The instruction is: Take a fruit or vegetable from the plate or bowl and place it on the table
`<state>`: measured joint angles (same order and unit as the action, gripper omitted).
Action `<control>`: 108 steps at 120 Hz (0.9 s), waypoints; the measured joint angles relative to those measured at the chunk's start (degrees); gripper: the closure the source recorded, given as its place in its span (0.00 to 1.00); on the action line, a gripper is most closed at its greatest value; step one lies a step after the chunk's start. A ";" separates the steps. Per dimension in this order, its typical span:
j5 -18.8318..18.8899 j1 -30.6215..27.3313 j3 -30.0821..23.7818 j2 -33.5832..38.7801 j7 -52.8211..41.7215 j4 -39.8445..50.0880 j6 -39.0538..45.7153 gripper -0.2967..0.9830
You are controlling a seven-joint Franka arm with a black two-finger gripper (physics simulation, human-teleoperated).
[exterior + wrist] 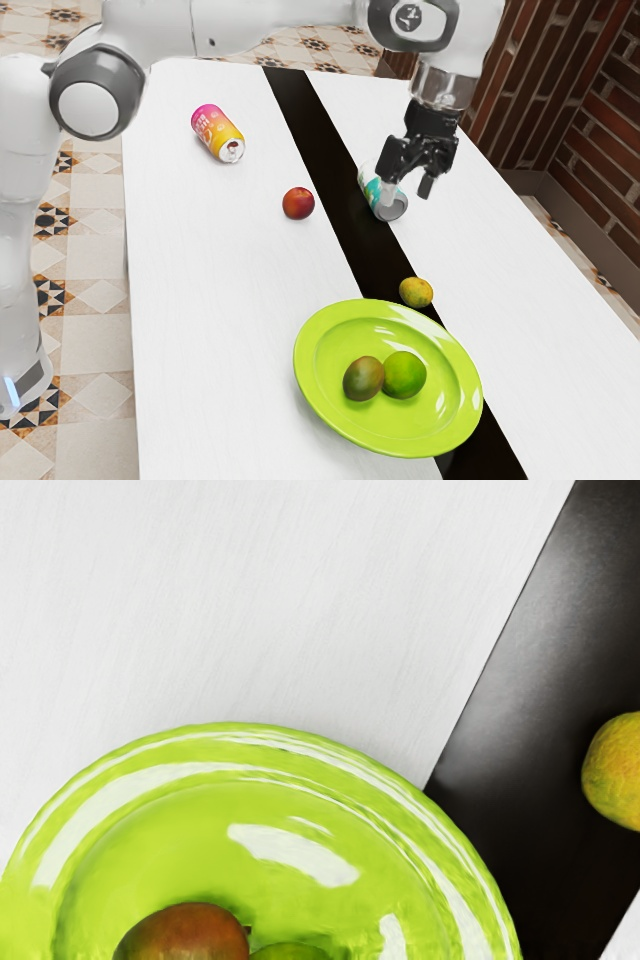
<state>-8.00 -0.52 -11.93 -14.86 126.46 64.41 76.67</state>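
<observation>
The gripper's (408, 190) two fingers are apart, up over the tabletop (220, 300). A white and blue-green can (372, 190) lies near. Then come a yellow fruit (416, 292) and a red fruit (298, 203). A brown-green fruit (363, 379) and a green fruit (405, 375) sit on the green plate (318, 408), between the tabletop's side edges. By its far corner, on the exterior view's left, lies a pink and yellow can (213, 130); its writing is too small to read.

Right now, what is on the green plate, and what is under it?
On the plate: a brownish-green fruit and a green one. Under it: the white table and its black stripe; anything else there is covered.
</observation>
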 joint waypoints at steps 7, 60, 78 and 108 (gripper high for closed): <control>-0.93 1.77 -0.76 -0.83 -2.17 0.08 0.57 0.23; -1.79 4.78 -1.50 -7.21 -30.69 4.90 10.50 0.23; -1.23 5.66 -1.84 -5.72 -41.38 12.62 17.45 0.23; -1.24 7.04 -2.16 -3.05 -55.23 21.74 25.44 0.23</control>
<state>-9.24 6.52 -14.09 -17.91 71.24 86.15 102.11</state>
